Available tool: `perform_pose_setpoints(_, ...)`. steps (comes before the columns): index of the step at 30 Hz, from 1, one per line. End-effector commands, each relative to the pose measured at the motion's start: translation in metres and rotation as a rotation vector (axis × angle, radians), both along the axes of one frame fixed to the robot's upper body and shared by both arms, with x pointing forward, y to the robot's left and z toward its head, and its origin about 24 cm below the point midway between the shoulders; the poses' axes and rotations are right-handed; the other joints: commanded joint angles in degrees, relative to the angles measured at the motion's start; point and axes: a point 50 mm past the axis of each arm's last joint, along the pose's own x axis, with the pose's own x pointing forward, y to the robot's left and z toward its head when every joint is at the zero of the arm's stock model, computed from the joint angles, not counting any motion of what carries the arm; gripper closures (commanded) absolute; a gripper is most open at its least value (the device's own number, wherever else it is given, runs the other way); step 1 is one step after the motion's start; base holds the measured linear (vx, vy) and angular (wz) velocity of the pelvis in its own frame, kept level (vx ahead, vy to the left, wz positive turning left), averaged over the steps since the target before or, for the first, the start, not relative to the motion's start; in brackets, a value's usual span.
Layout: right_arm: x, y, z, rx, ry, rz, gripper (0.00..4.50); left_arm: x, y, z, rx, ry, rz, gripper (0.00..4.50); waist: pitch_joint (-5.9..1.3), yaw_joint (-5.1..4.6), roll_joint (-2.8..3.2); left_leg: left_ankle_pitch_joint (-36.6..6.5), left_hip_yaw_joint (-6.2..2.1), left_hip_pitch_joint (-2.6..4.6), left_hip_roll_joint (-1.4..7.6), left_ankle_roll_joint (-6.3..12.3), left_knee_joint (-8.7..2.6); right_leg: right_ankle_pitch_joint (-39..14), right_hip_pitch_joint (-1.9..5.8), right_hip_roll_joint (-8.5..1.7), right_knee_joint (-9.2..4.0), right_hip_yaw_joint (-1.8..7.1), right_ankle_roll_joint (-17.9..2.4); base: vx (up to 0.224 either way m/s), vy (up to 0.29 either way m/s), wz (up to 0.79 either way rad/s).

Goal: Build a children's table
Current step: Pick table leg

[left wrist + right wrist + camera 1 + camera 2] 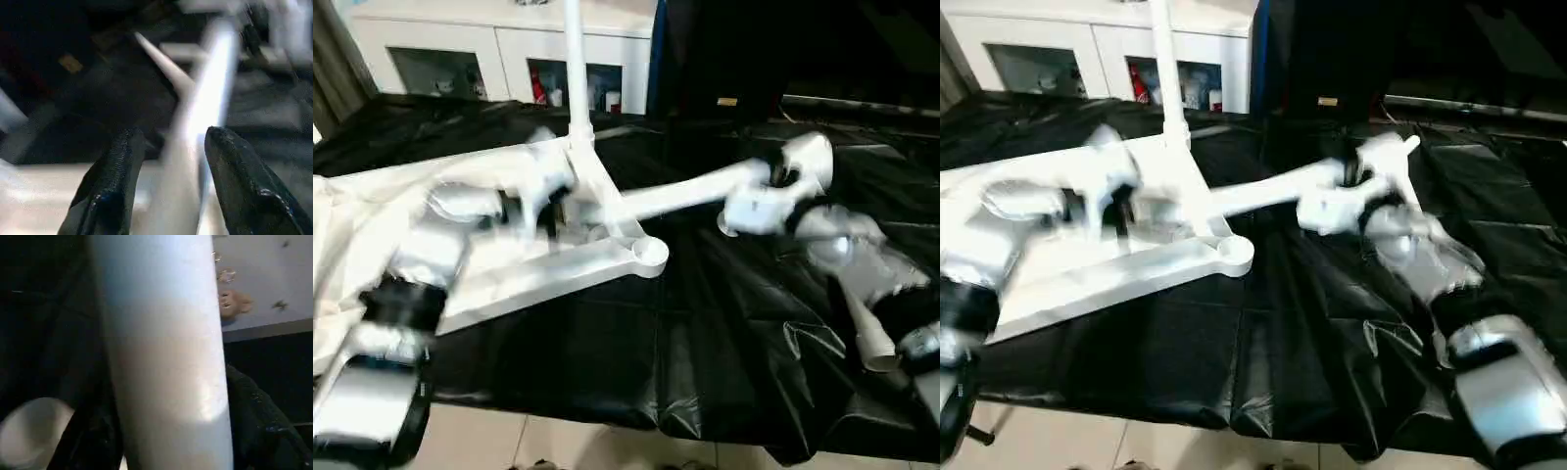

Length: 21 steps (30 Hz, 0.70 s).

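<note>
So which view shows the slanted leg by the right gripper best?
Left eye view: the slanted leg shows whole, from the tabletop to the right gripper. Right eye matches; wrist views show blurred close sections.

upright leg (pixel 575 69) stands left of mid, black sheet (pixel 705 323) free near edge

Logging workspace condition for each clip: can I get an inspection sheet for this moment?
Surface: black sheet, wrinkled, covering the bench.
Job's things: top upside down; one leg upright in a far socket; slanted leg running from the top towards the right; loose leg lying on the sheet; near socket empty.
Clutter: nothing seen.
Grippers: left gripper at the slanted leg's base; right gripper at its outer end; grip unclear.
Cables: nothing seen.
Surroundings: cabinet behind; tiled floor.
</note>
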Motion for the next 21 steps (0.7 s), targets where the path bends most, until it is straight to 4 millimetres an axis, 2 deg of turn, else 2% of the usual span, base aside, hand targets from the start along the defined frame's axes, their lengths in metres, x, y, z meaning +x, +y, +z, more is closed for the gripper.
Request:
perform_pose_setpoints(1, 0.002, -0.003, 0.007, 0.017, -0.009, -0.007, 2.26, 0.003, 0.002, 0.006, -0.069, -0.034, 0.030, 1.80, -4.51, 0.09, -0.24, -11.8, -0.17, 0.18, 1.37, 2.38, -3.19, -9.6, 4.07, -2.65, -3.75, 2.42, -12.5, 0.000, 0.000, 0.00)
perform_pose_setpoints(2, 0.002, -0.004, 0.004, 0.044, 0.019, -0.022, 2.37, 0.007, 0.009, 0.020, -0.196, -0.077, 0.072, 1.80, -4.46, 0.08, -0.25, -12.0, 0.07, 0.22, 1.05, 2.59, -3.04, -9.9, 4.04, -2.58, -3.86, 2.45, -12.7, 0.000, 0.000, 0.00)
perform_pose_setpoints(4, 0.003, -0.007, 0.001, 0.097, 0.050, -0.053, 2.50, 0.011, 0.019, 0.037, -0.350, -0.132, 0.131, 1.80, -4.57, 0.12, -0.36, -11.8, -0.02, 0.05, 1.06, 2.63, -3.00, -9.6, 4.19, -2.64, -3.79, 2.41, -12.8, 0.000, 0.000, 0.00)
perform_pose_setpoints(5, 0.003, -0.008, 0.001, 0.111, 0.055, -0.063, 2.59, 0.011, 0.021, 0.040, -0.380, -0.144, 0.147, 1.80, -4.63, 0.04, -0.23, -11.9, 0.00, 0.21, 1.07, 2.80, -2.94, -9.4, 4.06, -2.57, -3.78, 2.41, -13.0, 0.000, 0.000, 0.00)
perform_pose_setpoints(7, 0.006, -0.013, 0.001, 0.285, 0.102, -0.143, 2.61, 0.018, 0.038, 0.057, -0.516, -0.216, 0.305, 1.80, -4.64, 0.01, -0.25, -12.5, -0.04, 0.22, 1.02, 3.31, -2.88, -9.1, 4.06, -2.46, -3.74, 2.37, -13.3, 0.000, 0.000, 0.00)
perform_pose_setpoints(9, 0.009, -0.014, 0.010, 0.563, 0.140, -0.174, 2.64, 0.020, 0.053, 0.063, -0.545, -0.289, 0.450, 1.80, -4.67, -0.03, -0.38, -12.8, -0.16, 0.24, 1.25, 3.70, -2.94, -9.5, 4.12, -2.59, -3.76, 2.30, -12.9, 0.000, 0.000, 0.00)
perform_pose_setpoints(10, 0.010, -0.015, 0.012, 0.618, 0.144, -0.186, 2.64, 0.020, 0.056, 0.062, -0.535, -0.296, 0.473, 1.80, -4.64, -0.02, -0.32, -12.9, -0.29, 0.26, 1.50, 4.05, -3.03, -9.8, 4.16, -2.75, -3.74, 2.35, -12.6, 0.000, 0.000, 0.00)
perform_pose_setpoints(12, 0.012, -0.018, 0.018, 0.857, 0.175, -0.220, 2.65, 0.020, 0.063, 0.059, -0.490, -0.324, 0.549, 1.80, -4.61, 0.08, -0.21, -11.8, -0.31, 0.33, 1.68, 4.76, -3.14, -8.5, 4.12, -2.59, -3.58, 2.40, -12.9, 0.000, 0.000, 0.00)
perform_pose_setpoints(13, 0.013, -0.017, 0.020, 1.009, 0.212, -0.229, 2.65, 0.019, 0.064, 0.054, -0.456, -0.334, 0.574, 1.80, -4.71, 0.30, 0.02, -10.7, -0.39, 0.42, 1.92, 4.55, -3.22, -7.4, 4.02, -2.80, -3.41, 2.45, -13.4, 0.000, 0.000, 0.00)
perform_pose_setpoints(14, 0.013, -0.017, 0.020, 1.009, 0.212, -0.229, 2.65, 0.019, 0.064, 0.054, -0.456, -0.334, 0.574, 1.80, -4.71, 0.41, -0.01, -10.0, -0.34, 0.43, 2.02, 4.65, -3.27, -6.2, 4.04, -2.90, -3.32, 2.52, -13.9, 0.000, 0.000, 0.00)
perform_pose_setpoints(15, 0.011, -0.008, 0.022, 1.202, 0.274, -0.197, 2.65, 0.016, 0.060, 0.042, -0.418, -0.322, 0.586, 1.80, -4.76, 0.52, 0.09, -9.7, -0.39, 0.43, 1.98, 4.41, -3.26, -6.1, 4.07, -2.94, -3.28, 2.44, -14.2, 0.000, 0.000, 0.00)
perform_pose_setpoints(16, 0.009, -0.004, 0.023, 1.246, 0.290, -0.177, 2.65, 0.015, 0.058, 0.038, -0.406, -0.320, 0.586, 1.80, -4.70, 0.72, 0.29, -9.1, -0.43, 0.45, 2.33, 4.91, -3.43, -4.2, 4.37, -3.16, -3.23, 2.64, -14.6, 0.000, 0.000, 0.00)
perform_pose_setpoints(17, 0.005, 0.006, 0.024, 1.308, 0.320, -0.127, 2.66, 0.010, 0.052, 0.027, -0.398, -0.298, 0.582, 1.80, -4.89, 0.87, 0.69, -8.8, -0.45, 0.52, 2.22, 4.69, -3.36, -4.4, 4.06, -3.16, -3.23, 2.45, -14.8, 0.000, 0.000, 0.00)
perform_pose_setpoints(18, -0.001, 0.019, 0.025, 1.371, 0.354, -0.074, 2.66, 0.003, 0.041, 0.011, -0.392, -0.264, 0.565, 1.80, -5.12, 0.97, 0.70, -8.2, -0.49, 0.60, 2.46, 4.57, -3.37, -2.9, 4.31, -3.22, -2.99, 2.48, -15.1, 0.000, 0.000, 0.00)
perform_pose_setpoints(19, -0.007, 0.030, 0.026, 1.424, 0.387, -0.030, 2.66, -0.005, 0.032, -0.004, -0.385, -0.241, 0.556, 1.80, -4.86, 1.17, 0.42, -6.7, -0.45, 0.16, 2.74, 5.49, -3.50, -0.6, 4.16, -3.43, -2.90, 2.57, -15.7, 0.000, 0.000, 0.00)
perform_pose_setpoints(20, -0.011, 0.034, 0.026, 1.446, 0.401, -0.013, 2.66, -0.009, 0.027, -0.010, -0.381, -0.233, 0.555, 1.80, -5.05, 1.53, 0.28, -6.9, -0.54, 0.31, 2.90, 5.82, -3.58, -0.9, 4.28, -3.60, -2.82, 2.52, -15.8, 0.000, 0.000, 0.00)
perform_pose_setpoints(21, -0.016, 0.039, 0.025, 1.482, 0.410, -0.005, 2.66, -0.015, 0.019, -0.021, -0.354, -0.225, 0.524, 1.80, -5.11, 1.44, 0.27, -7.7, -0.33, 0.48, 2.72, 5.73, -3.52, -2.5, 3.82, -3.36, -3.13, 2.49, -15.5, 0.000, 0.000, 0.00)
